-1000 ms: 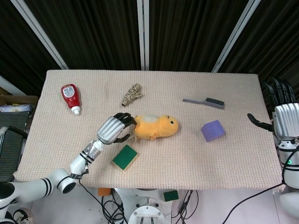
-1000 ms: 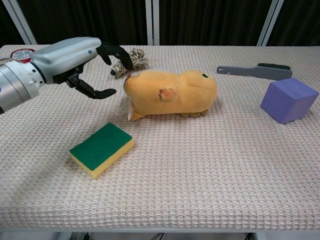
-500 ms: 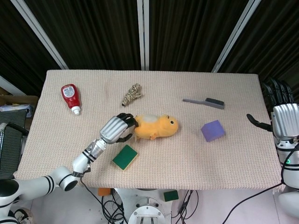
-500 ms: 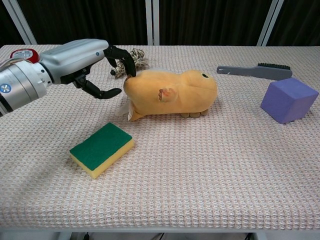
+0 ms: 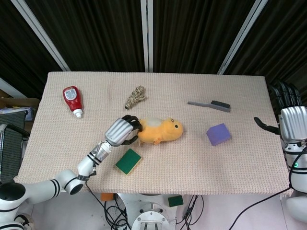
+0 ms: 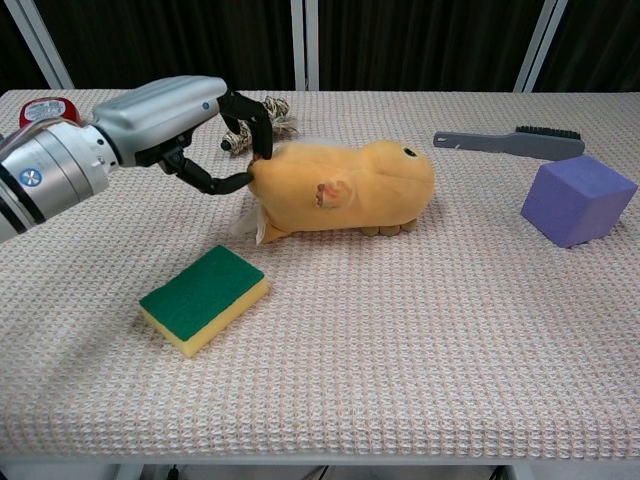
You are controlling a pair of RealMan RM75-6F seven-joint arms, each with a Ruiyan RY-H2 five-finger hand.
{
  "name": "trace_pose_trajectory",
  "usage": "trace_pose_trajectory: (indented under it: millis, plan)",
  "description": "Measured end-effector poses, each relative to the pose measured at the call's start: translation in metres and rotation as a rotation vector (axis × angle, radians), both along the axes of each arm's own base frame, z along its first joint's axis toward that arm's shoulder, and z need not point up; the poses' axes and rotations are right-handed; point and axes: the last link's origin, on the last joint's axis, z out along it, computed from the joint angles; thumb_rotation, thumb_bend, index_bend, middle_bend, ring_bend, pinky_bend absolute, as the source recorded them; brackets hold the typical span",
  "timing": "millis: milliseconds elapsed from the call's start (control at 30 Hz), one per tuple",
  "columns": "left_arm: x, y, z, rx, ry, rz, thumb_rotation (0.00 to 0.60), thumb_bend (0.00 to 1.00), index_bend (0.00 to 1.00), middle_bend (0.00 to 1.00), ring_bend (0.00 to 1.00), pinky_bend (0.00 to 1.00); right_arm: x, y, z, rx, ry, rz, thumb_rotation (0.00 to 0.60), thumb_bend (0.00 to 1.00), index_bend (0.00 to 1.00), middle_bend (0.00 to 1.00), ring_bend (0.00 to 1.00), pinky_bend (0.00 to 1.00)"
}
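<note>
My left hand (image 6: 175, 120): fingers curled around the rear end of the orange plush toy (image 6: 345, 188), the fingertips (image 6: 262, 152) touching its back and the thumb pressing its tail end from below; contact made, though I cannot tell whether the grasp is firm.
My right hand (image 5: 291, 115): raised at the table's right edge, fingers spread, holding nothing, well apart from every object.
Plush toy position: lying on its side near the middle of the table (image 5: 240, 163), head toward the right, flat on the cloth.
Progress, as I judge it: the reach is complete and the fingers are closing; the toy is not yet lifted.
Green-and-yellow sponge (image 6: 204, 298): just in front of the toy's rear end, apart from it.
Rope bundle (image 5: 135, 96): behind my left hand.
Red bottle (image 5: 73, 100): far left.
Grey brush (image 6: 510, 143) and purple block (image 6: 577, 199): to the right, untouched.
</note>
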Motion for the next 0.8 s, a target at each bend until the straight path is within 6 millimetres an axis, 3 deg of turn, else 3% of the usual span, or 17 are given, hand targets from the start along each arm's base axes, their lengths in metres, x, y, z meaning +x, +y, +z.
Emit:
trace_pose_trajectory:
  millis: [367, 567, 667, 800]
  plan:
    - [0.0011, 0.0029, -0.0022, 0.025, -0.017, -0.002, 0.6, 0.35, 0.6, 0.57, 0.36, 0.35, 0.0016, -0.0019, -0.0011, 0.003, -0.001, 0.002, 0.6, 0.18, 0.0, 0.0, 0.0, 0.0]
    - [0.0018, 0.0026, -0.0041, 0.034, -0.02, -0.01, 0.6, 0.35, 0.6, 0.58, 0.37, 0.35, 0.0016, -0.0008, 0.0009, -0.004, -0.002, 0.004, 0.6, 0.18, 0.0, 0.0, 0.0, 0.0]
    - [0.0007, 0.0024, -0.0044, 0.028, -0.009, -0.012, 0.6, 0.33, 0.47, 0.46, 0.31, 0.34, 0.0014, 0.0, 0.002, -0.007, -0.003, 0.004, 0.6, 0.18, 0.0, 0.0, 0.0, 0.0]
    - [-0.0015, 0.0023, -0.0036, 0.007, 0.002, -0.004, 0.6, 0.29, 0.13, 0.25, 0.21, 0.33, 0.0015, 0.0003, 0.0028, -0.01, -0.008, 0.004, 0.6, 0.18, 0.0, 0.0, 0.0, 0.0]
